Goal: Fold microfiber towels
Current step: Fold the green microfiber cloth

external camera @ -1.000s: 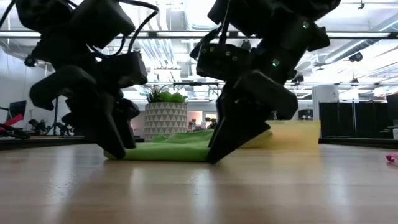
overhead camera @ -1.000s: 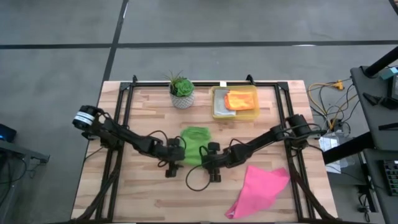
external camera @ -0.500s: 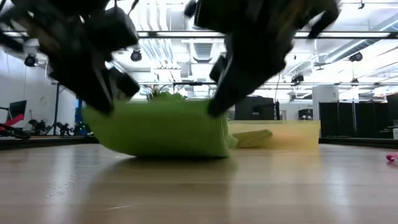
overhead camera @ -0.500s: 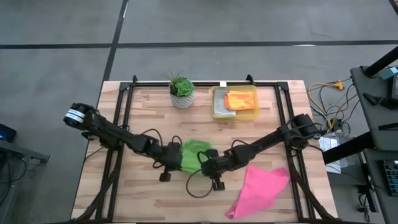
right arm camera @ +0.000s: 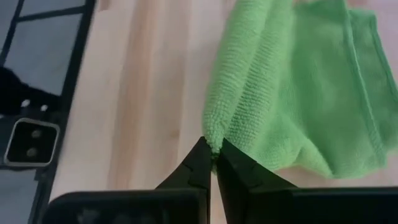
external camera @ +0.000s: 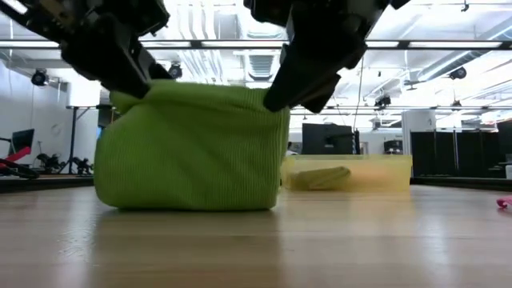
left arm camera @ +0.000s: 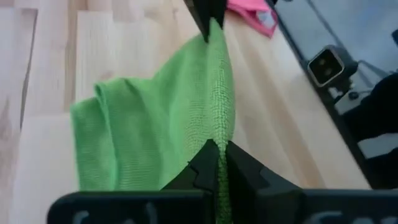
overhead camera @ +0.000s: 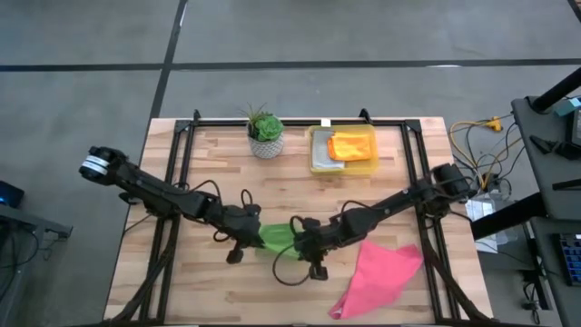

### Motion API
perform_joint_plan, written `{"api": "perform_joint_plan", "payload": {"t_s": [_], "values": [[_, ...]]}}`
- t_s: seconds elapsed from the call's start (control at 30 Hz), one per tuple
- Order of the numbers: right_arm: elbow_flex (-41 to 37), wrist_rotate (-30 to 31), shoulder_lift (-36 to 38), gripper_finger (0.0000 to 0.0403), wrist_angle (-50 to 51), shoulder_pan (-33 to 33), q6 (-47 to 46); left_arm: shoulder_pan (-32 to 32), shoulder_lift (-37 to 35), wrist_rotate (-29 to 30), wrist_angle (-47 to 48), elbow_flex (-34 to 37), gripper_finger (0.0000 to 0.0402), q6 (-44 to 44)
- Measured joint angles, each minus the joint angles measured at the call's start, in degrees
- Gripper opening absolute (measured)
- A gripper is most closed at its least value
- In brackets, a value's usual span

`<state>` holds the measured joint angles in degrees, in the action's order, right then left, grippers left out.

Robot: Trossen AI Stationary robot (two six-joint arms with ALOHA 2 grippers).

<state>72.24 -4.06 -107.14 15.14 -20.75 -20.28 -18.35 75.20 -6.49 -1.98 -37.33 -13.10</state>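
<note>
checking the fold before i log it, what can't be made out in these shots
- Green towel, low view: its far side and lower fold are hidden by its own front face.
- High view: most of the towel sits under the left claw and right claw.
- Grey towel in the yellow bin: partly covered by the orange towel.
- Pink towel, low view: cut off by the edge.

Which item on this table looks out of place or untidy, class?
The pink towel lies crumpled and askew at the table's front right edge, one corner reaching the rim. The green towel is merely held up by both grippers.
</note>
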Motion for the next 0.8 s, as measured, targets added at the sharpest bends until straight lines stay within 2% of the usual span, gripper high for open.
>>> {"api": "perform_joint_plan", "payload": {"t_s": [0.33,0.63,0.8], "values": [[-0.34,0.22,-0.14,0.0012,0.06,3.95,-3.91,-0.06,2.61,1.4,2.53,1.19,0.0,0.01],[-0.49,0.54,-0.14,0.0012,-0.26,7.58,-6.57,-0.09,4.02,10.67,5.47,1.21,0.0,0.08],[-0.55,0.89,-0.14,0.0013,-0.3,9.14,-6.77,-0.04,4.74,12.94,6.08,1.21,0.0,0.04]]}}
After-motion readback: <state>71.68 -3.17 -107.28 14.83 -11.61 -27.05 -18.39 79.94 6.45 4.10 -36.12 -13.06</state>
